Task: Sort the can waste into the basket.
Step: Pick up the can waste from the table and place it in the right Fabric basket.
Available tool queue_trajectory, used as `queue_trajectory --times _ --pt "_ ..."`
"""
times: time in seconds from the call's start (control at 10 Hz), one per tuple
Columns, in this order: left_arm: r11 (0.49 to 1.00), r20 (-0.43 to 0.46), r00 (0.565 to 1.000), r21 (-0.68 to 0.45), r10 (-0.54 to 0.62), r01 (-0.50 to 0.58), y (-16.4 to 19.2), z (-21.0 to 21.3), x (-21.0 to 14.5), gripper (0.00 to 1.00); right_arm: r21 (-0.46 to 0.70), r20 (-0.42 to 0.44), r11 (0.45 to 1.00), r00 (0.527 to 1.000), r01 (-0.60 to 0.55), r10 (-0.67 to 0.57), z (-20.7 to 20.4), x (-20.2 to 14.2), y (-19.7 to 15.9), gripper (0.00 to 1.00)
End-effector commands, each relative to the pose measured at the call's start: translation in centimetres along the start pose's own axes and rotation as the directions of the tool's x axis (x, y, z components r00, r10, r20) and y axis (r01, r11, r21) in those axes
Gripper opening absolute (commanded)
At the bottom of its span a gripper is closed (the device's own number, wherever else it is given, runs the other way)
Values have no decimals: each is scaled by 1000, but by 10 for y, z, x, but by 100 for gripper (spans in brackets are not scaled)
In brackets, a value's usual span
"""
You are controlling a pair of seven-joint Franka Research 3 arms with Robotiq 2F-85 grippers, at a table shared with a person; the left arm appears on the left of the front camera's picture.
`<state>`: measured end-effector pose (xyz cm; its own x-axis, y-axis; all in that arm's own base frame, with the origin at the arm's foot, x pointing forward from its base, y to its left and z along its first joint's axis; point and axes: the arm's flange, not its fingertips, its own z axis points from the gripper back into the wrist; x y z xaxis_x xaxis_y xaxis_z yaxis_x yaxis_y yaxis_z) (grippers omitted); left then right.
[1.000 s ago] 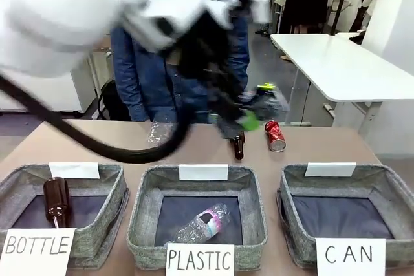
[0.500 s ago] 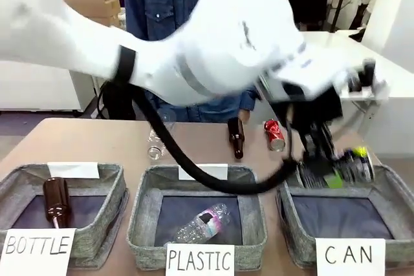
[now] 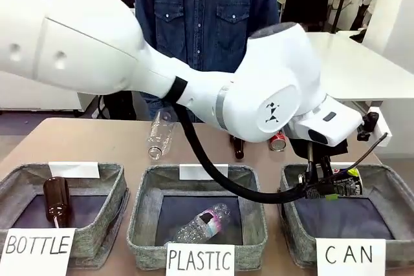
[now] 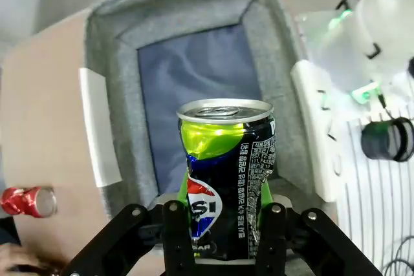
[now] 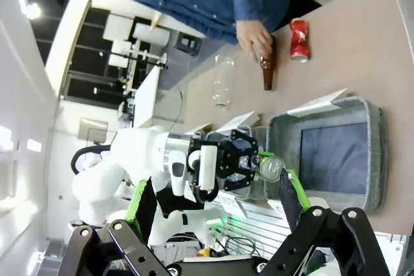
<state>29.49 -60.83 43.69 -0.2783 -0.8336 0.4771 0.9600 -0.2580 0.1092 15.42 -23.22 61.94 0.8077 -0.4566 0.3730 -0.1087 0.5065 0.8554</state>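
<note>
Holding: a small dark blue-black metal can with a silver top and a yellow-green patch [image 4: 226,172] is gripped by the left gripper [image 4: 223,232]. Its two black fingers are squeezed tight on the can's sides, near the can's bottom.
Can's look: the silver top is pointed away from the gripper, and a dent is seen just under the top.
Can's place: it is held in the air over the grey cloth box-shaped basket [image 4: 123,95], above the dark floor and not touching it.
Basket: it is the right one of three baskets set in the near row, and a white card with "CAN" written on it [image 3: 350,256] is fixed to its near side.
Left arm: it is stretched from the left side across the middle to the right basket.
Red can: a shiny red dented metal can [image 3: 278,141] is laid on its side on the table, just past the far side of the "CAN" basket.
Right gripper [image 5: 217,205]: its jaws are spread wide and nothing is held between them.
Person's hand [image 5: 253,38]: it is seen at the base of a brown glass bottle [image 5: 267,72] that is laid on the far part of the table, left of the red can.
Clear plastic bottle [image 3: 160,132]: it is laid on the table further left, well apart from the cans.
</note>
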Motion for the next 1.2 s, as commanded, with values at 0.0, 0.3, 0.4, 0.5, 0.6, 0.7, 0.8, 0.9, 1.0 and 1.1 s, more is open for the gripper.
queue_trajectory --times 0.0,0.3,0.4,0.5,0.6,0.7,0.8,0.9,1.0,1.1 --pt "999 5 999 -6 32 -32 8 2 20 40 6 16 1000 1000 -3 2 1 -1 1 100" --pt "999 16 999 -11 33 -33 10 3 20 40 6 16 1000 1000 -3 2 1 -1 1 100" --pt "1000 12 1000 -22 21 -21 9 2 20 72 6 16 1000 1000 -3 2 1 -1 1 100" --pt "1000 2 1000 -25 7 -7 9 1 19 99 6 16 1000 1000 -3 2 1 -1 1 100" --pt "1000 2 1000 -26 9 -8 8 1 19 100 6 16 1000 1000 -3 2 1 -1 1 100" --pt "1000 2 1000 -25 10 -10 8 1 19 100 6 16 1000 1000 -3 2 1 -1 1 100" --pt "1000 4 1000 -27 10 -10 8 2 19 100 6 16 1000 1000 -3 2 1 -1 1 100" --pt "1000 5 1000 -26 12 -12 7 2 18 100 6 16 1000 1000 -3 2 1 -1 1 100" --pt "999 2 1000 -32 19 -19 7 3 18 100 6 16 1000 1000 -3 2 1 -1 1 100" --pt "999 3 1000 -33 13 -13 5 5 20 100 6 16 1000 1000 -3 2 1 -1 1 100"
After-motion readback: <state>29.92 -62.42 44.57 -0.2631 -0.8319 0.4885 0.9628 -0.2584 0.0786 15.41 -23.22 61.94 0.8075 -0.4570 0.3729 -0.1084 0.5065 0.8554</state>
